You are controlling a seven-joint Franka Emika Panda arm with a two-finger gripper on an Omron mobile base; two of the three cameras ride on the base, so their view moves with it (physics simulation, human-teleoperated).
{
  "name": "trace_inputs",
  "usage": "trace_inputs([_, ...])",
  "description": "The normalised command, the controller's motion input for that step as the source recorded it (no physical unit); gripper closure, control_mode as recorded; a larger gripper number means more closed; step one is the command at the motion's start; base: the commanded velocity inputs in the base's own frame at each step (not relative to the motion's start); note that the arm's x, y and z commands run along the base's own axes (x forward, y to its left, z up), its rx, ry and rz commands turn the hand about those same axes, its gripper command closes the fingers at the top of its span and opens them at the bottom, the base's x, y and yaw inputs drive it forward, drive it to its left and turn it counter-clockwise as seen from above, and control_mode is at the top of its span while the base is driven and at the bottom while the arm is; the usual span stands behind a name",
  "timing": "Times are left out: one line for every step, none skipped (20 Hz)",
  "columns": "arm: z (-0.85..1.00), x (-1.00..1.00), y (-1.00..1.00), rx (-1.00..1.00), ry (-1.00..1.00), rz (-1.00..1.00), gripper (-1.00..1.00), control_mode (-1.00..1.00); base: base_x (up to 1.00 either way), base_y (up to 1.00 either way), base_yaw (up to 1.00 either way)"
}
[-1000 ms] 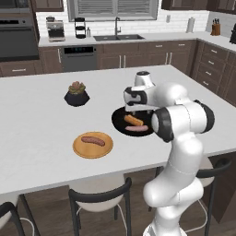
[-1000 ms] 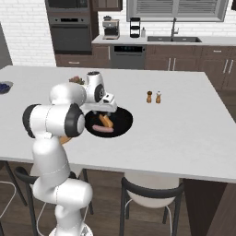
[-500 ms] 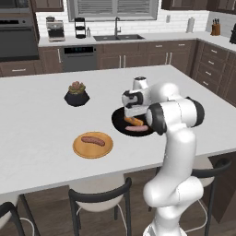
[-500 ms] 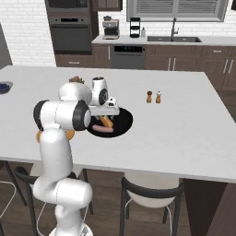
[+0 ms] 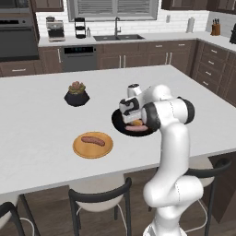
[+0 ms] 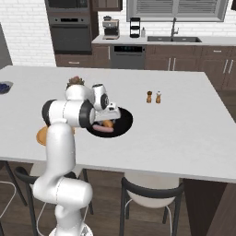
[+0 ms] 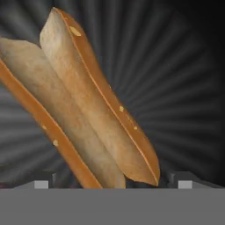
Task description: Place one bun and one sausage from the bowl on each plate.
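Observation:
The glossy black bowl [image 5: 118,122] [image 6: 126,121] sits mid-counter and holds a split bun [image 5: 137,123] [image 6: 109,123] [image 7: 83,105] and a pink sausage [image 5: 137,129] [image 6: 105,130]. My gripper [image 5: 132,118] [image 6: 107,117] [image 7: 113,182] is down inside the bowl, open, with one fingertip on either side of the bun's near end and apart from it. On the orange-tan plate [image 5: 81,149] [image 6: 41,135], left of the bowl, lies one brown sausage [image 5: 93,139]. The blue-grey plate is out of view.
A black faceted plant pot [image 5: 76,95] [image 6: 75,82] stands behind the orange plate. Two shakers [image 6: 153,97] stand right of the bowl. A small grey bowl of berries [image 6: 3,86] sits at the far left. Stools line the counter's near edge.
The hand has come down into the bowl, closer to the bun. Plate, sausages and bowl have not moved.

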Motion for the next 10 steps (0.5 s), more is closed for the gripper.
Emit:
trace_inputs([0.0,0.38,-0.21,0.0,0.0,0.02,-1.0,-1.0,0.0,0.0,0.0])
trace_inputs([0.0,0.28,-0.24,0.0,0.0,0.03,-1.0,-1.0,0.0,0.0,0.0])
trace_inputs([0.0,0.13,-0.28,0.0,0.0,0.03,-1.0,-1.0,0.0,0.0,0.0])
trace_inputs([0.0,0.0,-0.27,0.0,0.0,0.03,-1.0,-1.0,0.0,0.0,0.0])
trace_inputs([0.0,0.0,-0.09,0.0,0.0,0.01,-1.0,-1.0,0.0,0.0,0.0])
trace_inputs([0.0,0.06,0.0,0.0,0.0,0.0,-1.0,-1.0,0.0,0.0,0.0])
trace_inputs([-0.22,0.09,0.0,0.0,0.0,0.0,-1.0,-1.0,0.0,0.0,0.0])
trace_inputs([-0.24,0.11,0.0,0.0,0.0,0.0,-1.0,-1.0,0.0,0.0,0.0])
trace_inputs([-0.29,0.12,0.0,0.0,0.0,0.0,-1.0,-1.0,0.0,0.0,0.0])
trace_inputs([-0.36,0.1,0.0,0.0,0.0,0.0,-1.0,-1.0,0.0,0.0,0.0])
